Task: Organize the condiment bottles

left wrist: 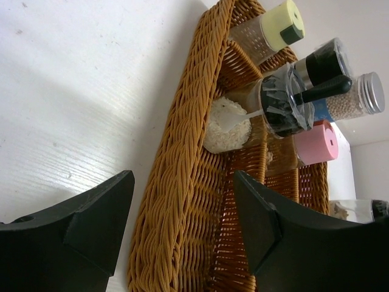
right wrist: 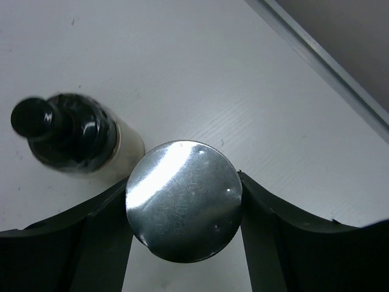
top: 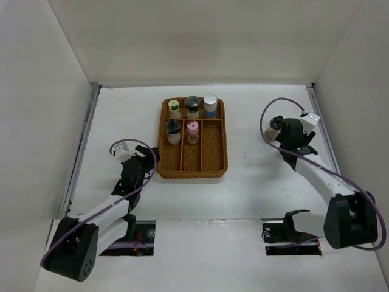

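Observation:
The wicker tray (top: 213, 159) holds several condiment bottles: a yellow-green lid (top: 174, 107), a black lid (top: 192, 104) and a silver lid (top: 210, 103) at the back, with a black-topped jar (top: 174, 131) and a pink lid (top: 192, 131) in front of them. My left gripper (left wrist: 183, 182) stands open astride the tray's left wall (left wrist: 182, 152), one finger outside and one inside, white table showing beside the wall. At the right, my right gripper (right wrist: 182, 204) is shut on a silver-lidded bottle (right wrist: 182, 194), both fingers against the lid. A black-topped jar (right wrist: 70, 134) stands just left of it.
The tray's front right compartment holds no bottles. A metal rail (right wrist: 328, 61) along the right wall runs close behind my right gripper. White walls enclose the table on the left, back and right.

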You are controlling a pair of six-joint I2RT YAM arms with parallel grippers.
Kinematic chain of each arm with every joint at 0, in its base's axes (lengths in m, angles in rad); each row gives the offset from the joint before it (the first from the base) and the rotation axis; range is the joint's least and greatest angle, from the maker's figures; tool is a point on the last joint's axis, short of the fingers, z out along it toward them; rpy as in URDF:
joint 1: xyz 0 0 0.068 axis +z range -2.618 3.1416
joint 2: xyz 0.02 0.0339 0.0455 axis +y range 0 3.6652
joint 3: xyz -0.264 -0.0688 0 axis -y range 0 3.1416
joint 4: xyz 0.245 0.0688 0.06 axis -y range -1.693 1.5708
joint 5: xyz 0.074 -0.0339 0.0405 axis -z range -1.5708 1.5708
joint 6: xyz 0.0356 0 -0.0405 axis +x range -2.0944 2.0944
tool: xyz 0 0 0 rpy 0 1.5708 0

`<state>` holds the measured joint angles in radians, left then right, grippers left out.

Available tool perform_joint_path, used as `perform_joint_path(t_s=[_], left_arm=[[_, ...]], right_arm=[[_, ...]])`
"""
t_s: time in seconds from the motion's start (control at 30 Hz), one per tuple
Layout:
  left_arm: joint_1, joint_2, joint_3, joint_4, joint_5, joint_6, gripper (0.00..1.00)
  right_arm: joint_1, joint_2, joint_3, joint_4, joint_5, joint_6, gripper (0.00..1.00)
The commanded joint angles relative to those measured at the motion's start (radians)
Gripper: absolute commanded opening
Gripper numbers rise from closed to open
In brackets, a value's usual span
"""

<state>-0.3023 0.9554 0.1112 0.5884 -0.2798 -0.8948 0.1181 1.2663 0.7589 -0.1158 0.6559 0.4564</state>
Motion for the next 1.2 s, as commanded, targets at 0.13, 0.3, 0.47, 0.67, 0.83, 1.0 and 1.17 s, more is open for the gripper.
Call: perform_joint_path(t_s=[0.13, 0.3, 0.47, 0.67, 0.83, 1.0, 1.17], left_arm=[[-0.008, -0.012, 0.010, 0.053, -0.002, -0.001, 0.65], [-0.007, -0.015, 0.010, 0.051, -0.007, 0.002, 0.65], [0.001, -0.015, 0.012, 0.050, -0.006, 0.005, 0.65], [0.012, -0.046, 0.002, 0.041, -0.007, 0.010, 0.65], [0.012, -0.041, 0.004, 0.037, -0.009, 0.010, 0.65], [0.010, -0.032, 0.007, 0.042, -0.012, 0.008, 0.65], [0.009, -0.017, 0.010, 0.047, -0.009, 0.007, 0.65]], right_arm=[[0.185, -0.234, -0.026, -0.051, 0.117, 0.021, 0.47], [0.352, -0.229, 0.103, -0.085, 0.094, 0.015, 0.46], [0.545, -0.052, 0.272, 0.083, 0.007, -0.085, 0.46], [0.645, 0.226, 0.495, 0.177, -0.044, -0.176, 0.45], [0.653, 0.364, 0.605, 0.189, -0.053, -0.228, 0.45], [0.648, 0.424, 0.600, 0.220, -0.053, -0.222, 0.46], [0.630, 0.492, 0.579, 0.245, -0.058, -0.197, 0.46]])
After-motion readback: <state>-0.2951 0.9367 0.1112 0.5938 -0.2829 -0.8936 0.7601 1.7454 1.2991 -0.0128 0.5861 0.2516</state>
